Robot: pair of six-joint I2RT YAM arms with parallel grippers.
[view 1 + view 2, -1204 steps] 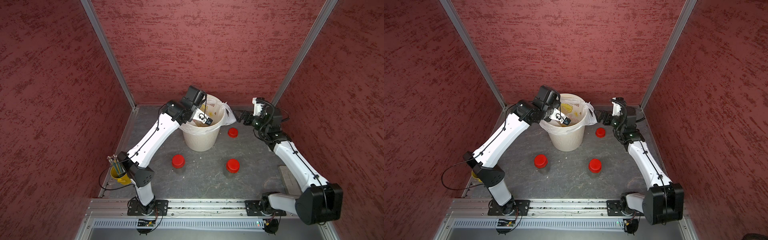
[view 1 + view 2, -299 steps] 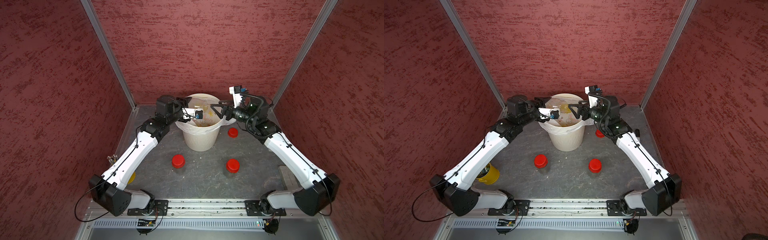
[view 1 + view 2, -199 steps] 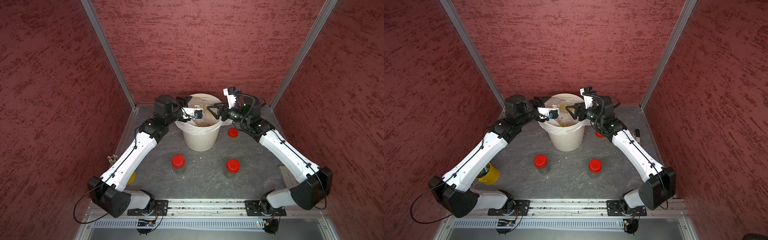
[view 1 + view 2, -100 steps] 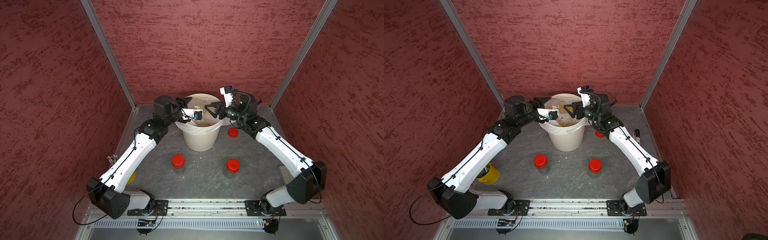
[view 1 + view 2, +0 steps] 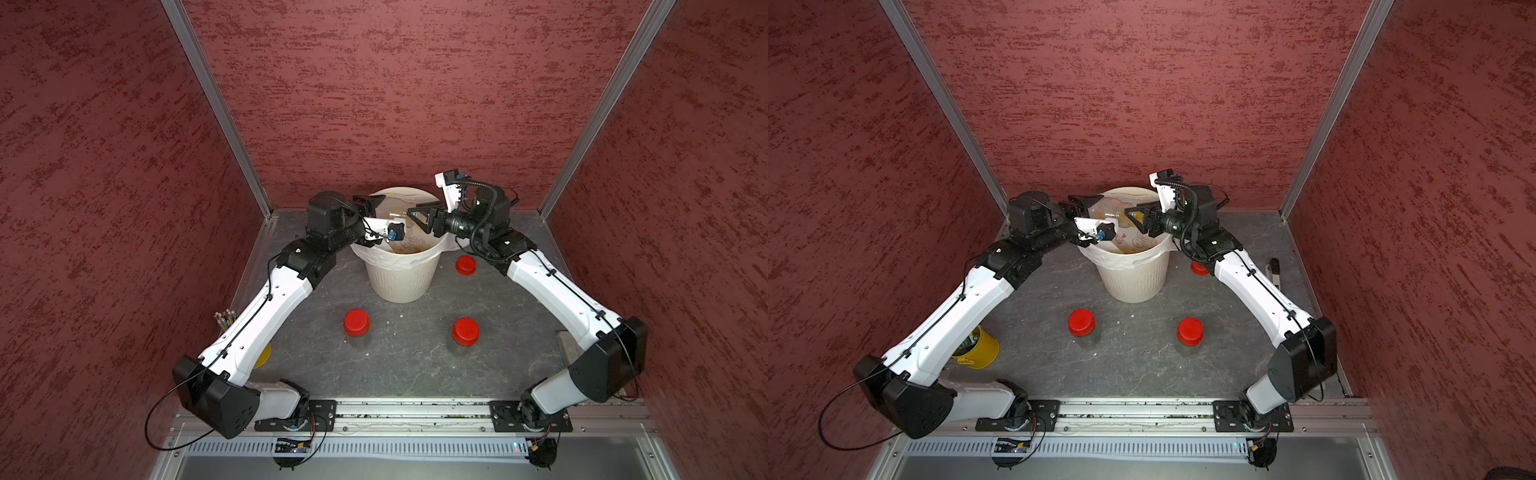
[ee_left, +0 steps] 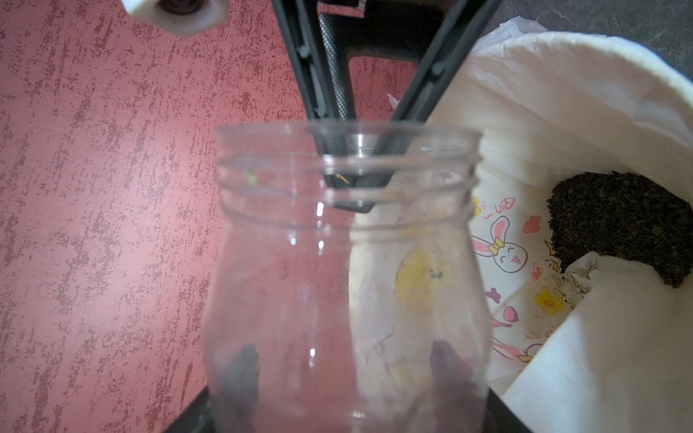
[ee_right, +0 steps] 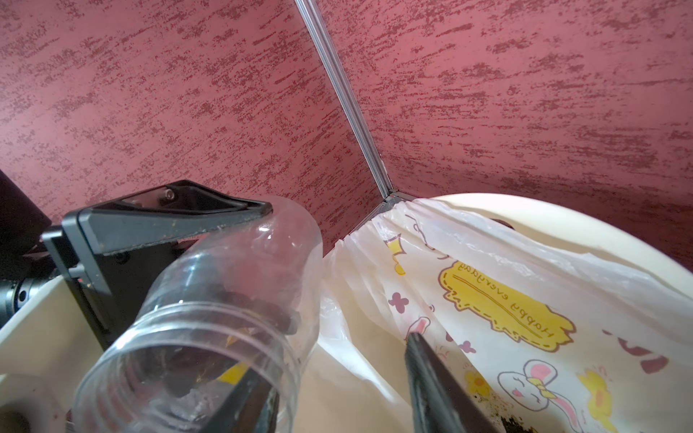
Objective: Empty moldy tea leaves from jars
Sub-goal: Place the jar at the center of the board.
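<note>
My left gripper [image 5: 376, 206] [image 6: 345, 356] is shut on an uncapped clear jar [image 5: 1113, 215] [image 6: 345, 240]. It holds the jar on its side over the cream bin [image 5: 399, 282] [image 5: 1133, 286], and the jar looks almost empty. My right gripper [image 5: 409, 212] [image 7: 333, 375] is open at the jar's mouth [image 7: 187, 360]; one finger shows through the glass, the other stands outside. Moldy tea leaves [image 6: 618, 221] lie in the bin's bag. Two capped jars [image 5: 356, 323] [image 5: 465, 331] stand in front of the bin.
A loose red cap [image 5: 465, 264] lies on the table right of the bin, under my right arm. A yellow cup of pencils [image 5: 980, 347] stands front left beneath my left arm. A small dark-and-white object [image 5: 1274, 270] lies by the right wall.
My right gripper has moved left up to the jar's mouth and its jaws have narrowed. The left gripper and the jar have turned but are still over the bin.
</note>
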